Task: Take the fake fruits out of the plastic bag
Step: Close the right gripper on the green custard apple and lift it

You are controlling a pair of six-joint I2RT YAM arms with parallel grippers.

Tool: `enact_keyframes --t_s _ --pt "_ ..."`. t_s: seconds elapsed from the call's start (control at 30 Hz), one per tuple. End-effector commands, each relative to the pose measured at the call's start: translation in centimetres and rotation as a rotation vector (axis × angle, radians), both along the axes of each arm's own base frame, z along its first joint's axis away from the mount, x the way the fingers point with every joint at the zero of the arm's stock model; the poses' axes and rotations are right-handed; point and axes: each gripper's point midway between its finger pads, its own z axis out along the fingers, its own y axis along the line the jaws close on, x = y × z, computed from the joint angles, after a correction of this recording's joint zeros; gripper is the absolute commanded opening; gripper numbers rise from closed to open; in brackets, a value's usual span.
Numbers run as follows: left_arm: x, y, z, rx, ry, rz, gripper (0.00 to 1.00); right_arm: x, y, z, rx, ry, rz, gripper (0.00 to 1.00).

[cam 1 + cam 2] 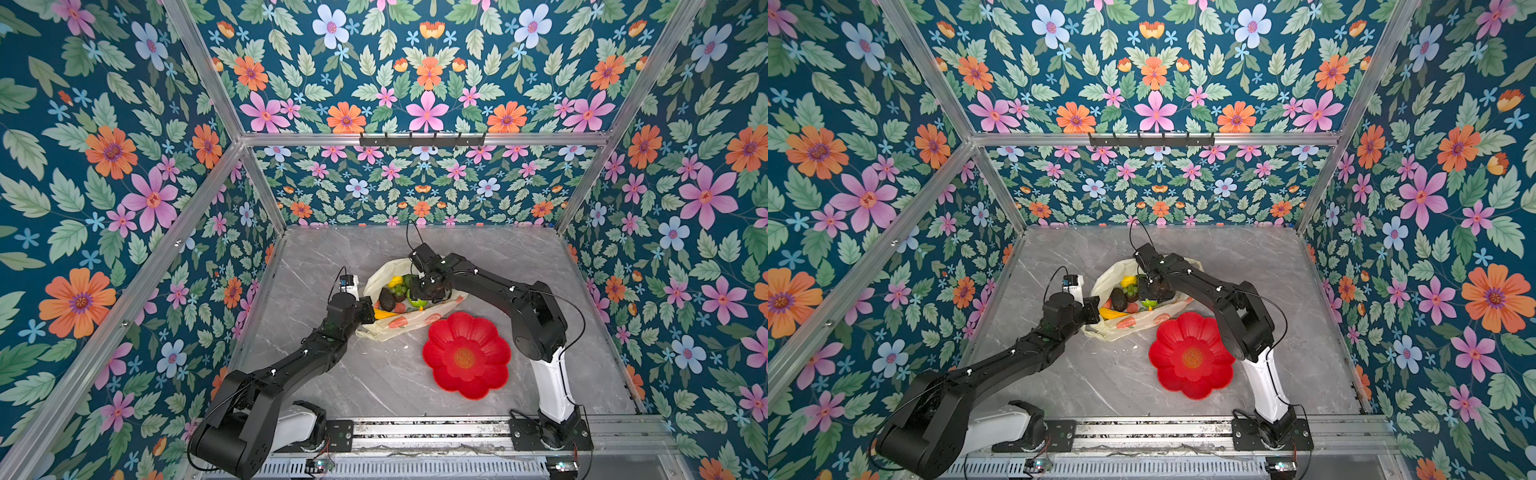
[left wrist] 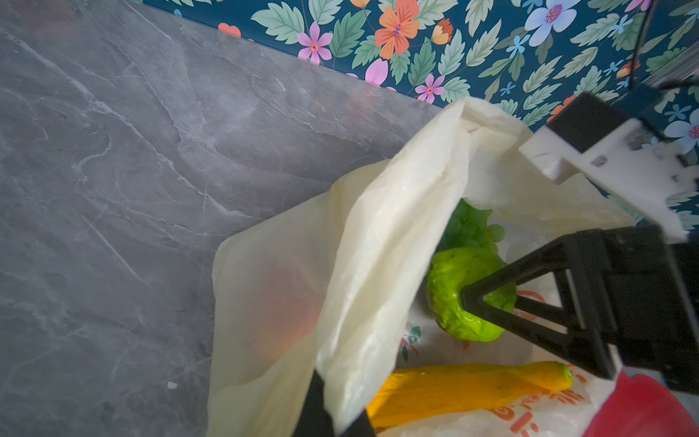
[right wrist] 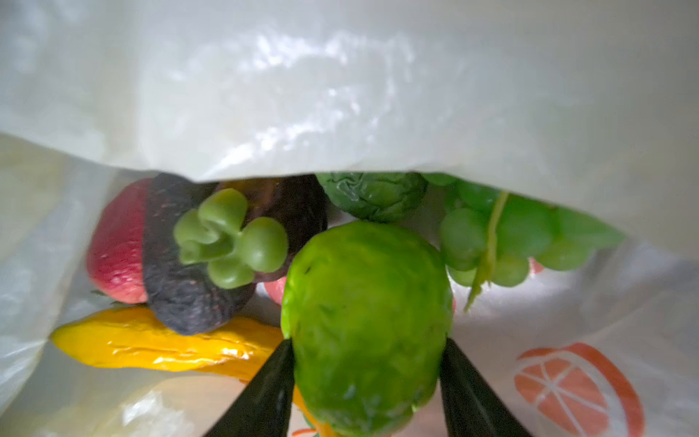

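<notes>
As right tool [image 3: 368, 342] clasps one bumpy fruit [image 3: 365, 299]; left tool [image 2: 337, 418], one bag [image 2: 382, 242]

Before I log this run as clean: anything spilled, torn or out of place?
Nothing stands out. The fake fruits lie inside the plastic bag, left pincer pinching its rim, right pincer closed on the green bumpy fruit.

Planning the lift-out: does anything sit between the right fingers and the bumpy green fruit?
Nothing visible: the right gripper holds the bumpy green fruit, fingers touching both sides. The plastic bag drapes beyond it, not between.
</notes>
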Motion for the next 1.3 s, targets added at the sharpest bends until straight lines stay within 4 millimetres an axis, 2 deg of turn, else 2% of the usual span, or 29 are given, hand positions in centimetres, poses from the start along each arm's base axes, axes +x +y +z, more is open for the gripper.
enact_keyframes --t_s 0.0,0.1,0.23,0.33,0.43,0.53,0.63,0.73,0.87,1.27 --pt "0.1 0.0 0.2 0.009 -0.01 -0.004 0.0 0.1 -0.5 -1.2 -0.049 0.008 0.001 0.58" --pt "0.0 0.0 0.2 0.009 -0.009 -0.004 0.0 0.1 -0.5 -2.1 -0.064 0.025 0.003 0.63" --pt "0.0 -0.1 0.2 0.009 -0.008 -0.006 0.0 0.2 -0.4 -2.6 -0.067 0.027 0.002 0.76" --pt "0.0 0.0 0.2 0.01 -0.009 -0.003 0.0 0.1 -0.3 -2.9 -0.067 0.037 0.005 0.82" --pt "0.0 0.0 0.2 0.01 -0.008 -0.003 0.0 0.3 -0.2 -2.8 -0.062 0.033 0.007 0.81" --pt "0.0 0.0 0.2 0.009 -0.009 -0.003 0.0 0.3 0.0 -2.4 -0.052 0.027 0.009 0.72" --pt "0.0 0.0 0.2 0.009 -0.01 -0.003 0.0 0.3 0.1 -1.5 -0.036 0.015 0.012 0.66" --pt "0.1 0.0 0.2 0.009 -0.009 -0.003 0.0 0.3 0.2 -0.2 -0.015 -0.003 0.017 0.64" --pt "0.0 0.0 0.2 0.01 -0.009 -0.005 0.0 0.0 0.2 2.1 0.018 -0.038 0.022 0.64" --pt "0.1 -0.1 0.0 0.012 -0.003 -0.008 0.0 -1.0 -0.8 6.9 0.072 -0.114 0.022 0.64"
